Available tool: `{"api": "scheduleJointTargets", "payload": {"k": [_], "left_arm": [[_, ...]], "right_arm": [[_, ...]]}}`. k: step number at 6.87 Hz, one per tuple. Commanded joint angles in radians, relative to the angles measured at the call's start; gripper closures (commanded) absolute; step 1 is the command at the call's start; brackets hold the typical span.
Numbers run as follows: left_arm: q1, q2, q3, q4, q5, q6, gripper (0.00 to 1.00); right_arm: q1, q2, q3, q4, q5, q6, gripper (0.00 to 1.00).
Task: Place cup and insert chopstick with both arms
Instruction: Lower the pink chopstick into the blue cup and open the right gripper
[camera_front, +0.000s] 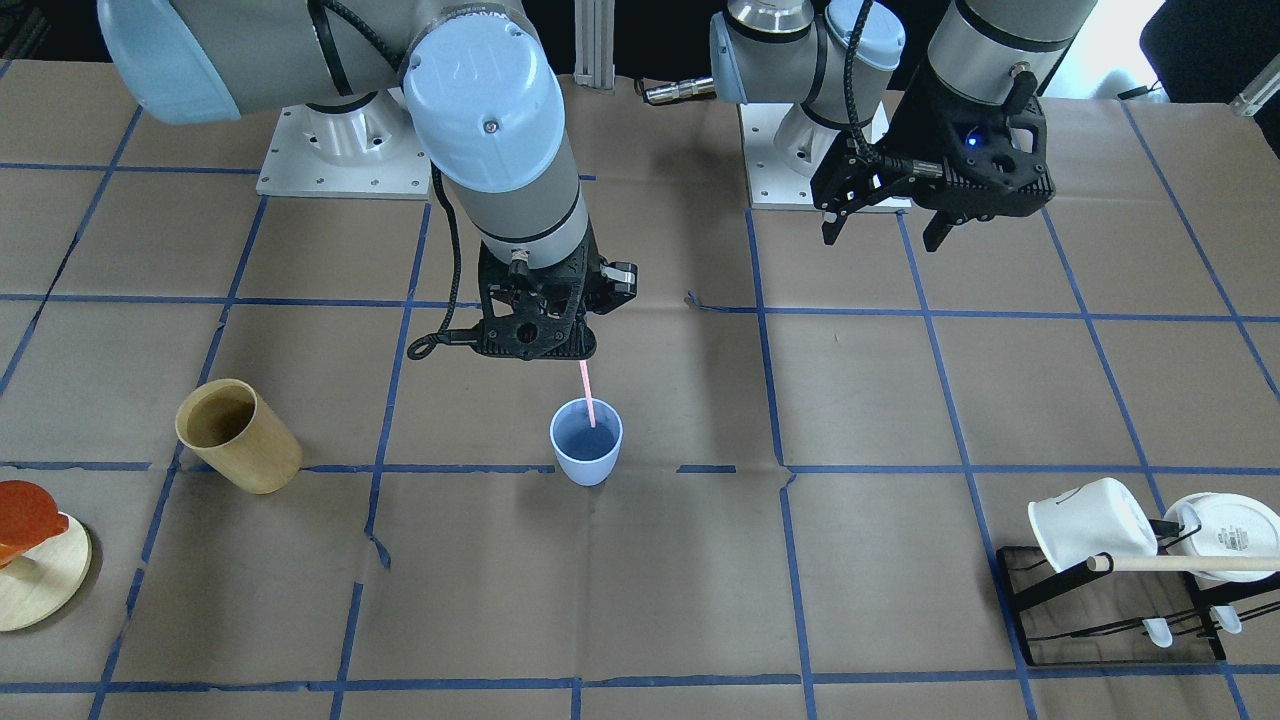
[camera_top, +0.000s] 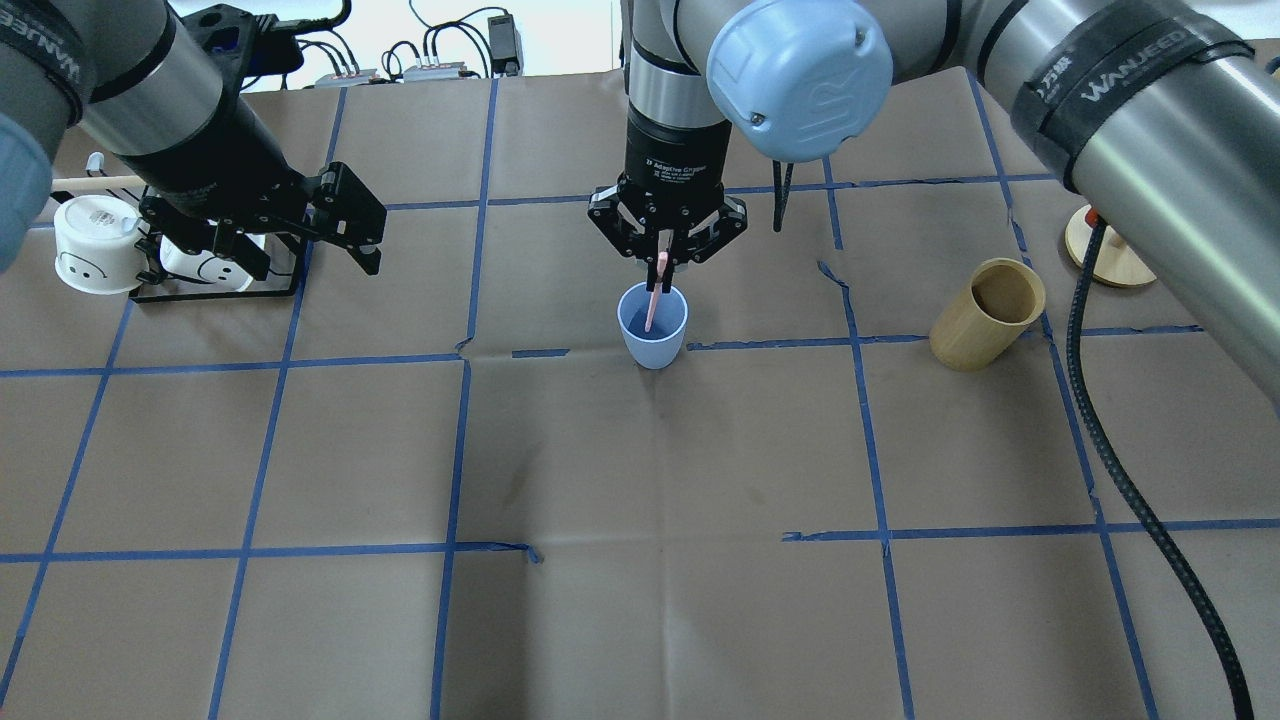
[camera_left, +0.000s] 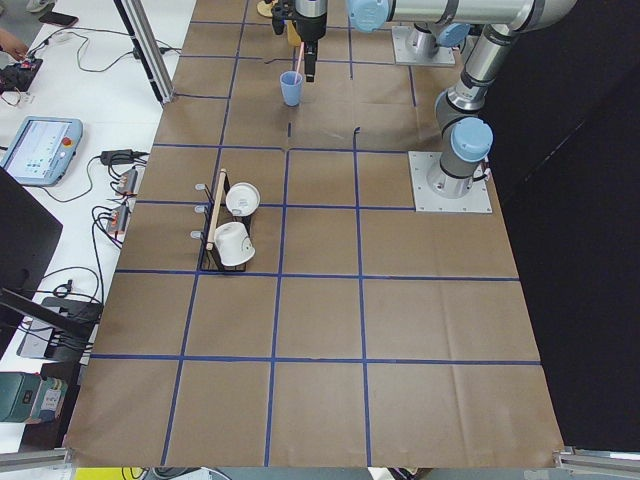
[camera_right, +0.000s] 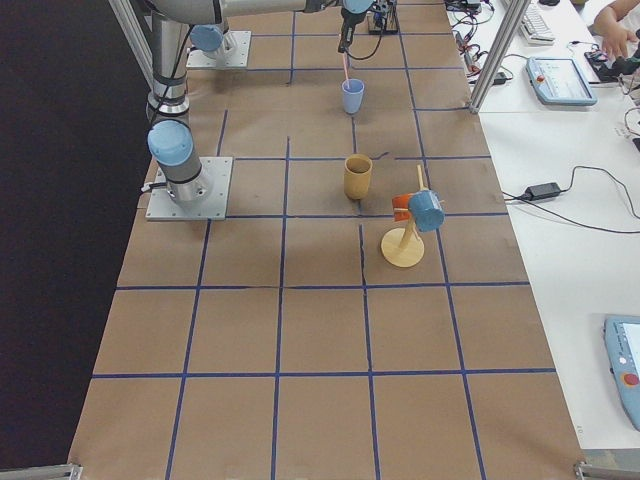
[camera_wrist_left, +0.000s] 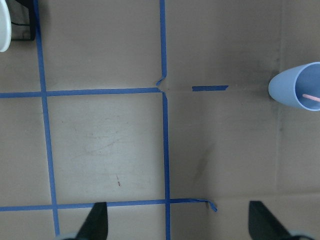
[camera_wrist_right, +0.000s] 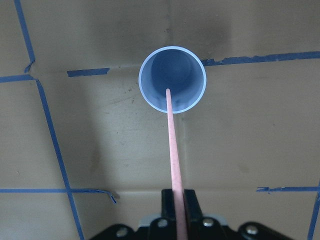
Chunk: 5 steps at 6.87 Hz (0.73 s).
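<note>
The pale blue cup (camera_front: 586, 440) stands upright on the brown paper near the table's middle; it also shows in the overhead view (camera_top: 652, 325) and the right wrist view (camera_wrist_right: 172, 79). My right gripper (camera_front: 560, 350) (camera_top: 663, 262) is right above it, shut on the top of the pink chopstick (camera_front: 588, 395) (camera_wrist_right: 172, 145). The stick hangs almost upright with its lower end inside the cup's mouth. I cannot tell whether it touches the bottom. My left gripper (camera_front: 882, 238) (camera_wrist_left: 180, 222) is open and empty, raised over the table beside the mug rack, well away from the cup (camera_wrist_left: 300, 92).
A tan bamboo cup (camera_front: 238, 435) (camera_top: 987, 313) stands on my right side of the blue cup. A black rack (camera_front: 1110, 640) with white mugs and a wooden rod (camera_front: 1180, 563) sits on my left. A round wooden stand (camera_front: 40, 590) is at my far right.
</note>
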Motion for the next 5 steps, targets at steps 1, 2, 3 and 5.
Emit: {"api": "scheduleJointTargets", "payload": {"k": [1,2,3,5], "left_arm": [[0.000,0.000,-0.001,0.000,0.000,0.000,0.00],[0.000,0.000,-0.001,0.000,0.000,0.000,0.00],[0.000,0.000,0.001,0.000,0.000,0.000,0.00],[0.000,0.000,-0.001,-0.003,0.000,0.002,0.00]], "right_arm": [[0.000,0.017,-0.001,-0.005,-0.004,0.002,0.67],[0.000,0.020,-0.001,-0.005,-0.014,0.001,0.49],[0.000,0.021,-0.001,-0.005,-0.014,0.002,0.16],[-0.012,0.019,-0.020,-0.018,-0.015,0.001,0.00]]}}
